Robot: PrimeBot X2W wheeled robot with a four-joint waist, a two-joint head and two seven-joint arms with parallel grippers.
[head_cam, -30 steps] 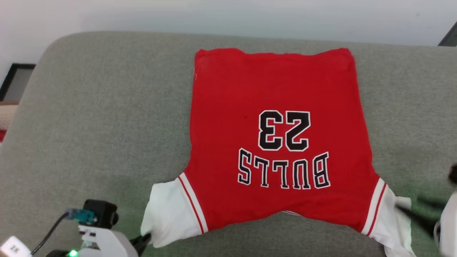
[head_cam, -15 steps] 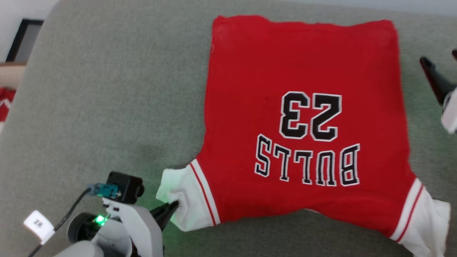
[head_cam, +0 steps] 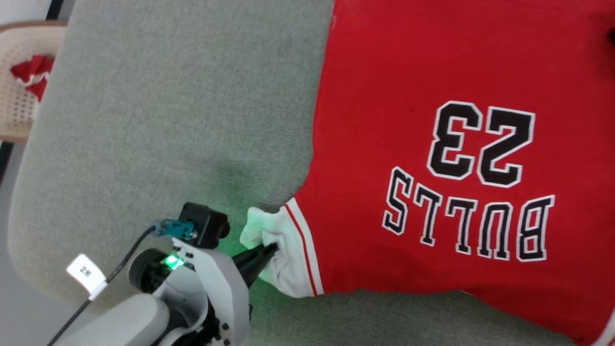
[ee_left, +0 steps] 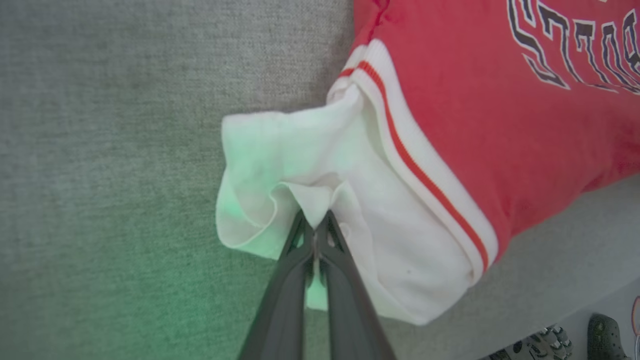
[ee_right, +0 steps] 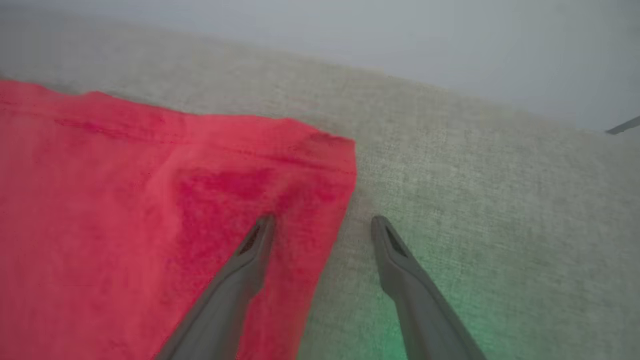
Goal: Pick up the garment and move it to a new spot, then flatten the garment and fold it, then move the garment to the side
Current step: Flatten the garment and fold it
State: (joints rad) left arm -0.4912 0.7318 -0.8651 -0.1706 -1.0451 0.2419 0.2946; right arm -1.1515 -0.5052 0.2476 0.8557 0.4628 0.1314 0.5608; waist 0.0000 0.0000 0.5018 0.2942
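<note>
Though flat, red garment (head_cam: 384, 120) (sleeve (head_cam: 288, 250) bunched)

Right end effector (ee_right: 324, 220) has moved to the garment's (ee_right: 125, 210) far corner

Grey cushion (head_cam: 144, 120) spreads wide; off its far left corner a beige perforated basket (head_cam: 17, 103) holds red-and-white cloth (head_cam: 30, 72)

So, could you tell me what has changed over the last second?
The right gripper travelled from the near end of the red BULLS jersey shirt to its far hem corner, open jaws straddling the edge. The left gripper stays shut on the white short sleeve, now more bunched. The head camera shifted; the shirt body lies flat as before.
</note>
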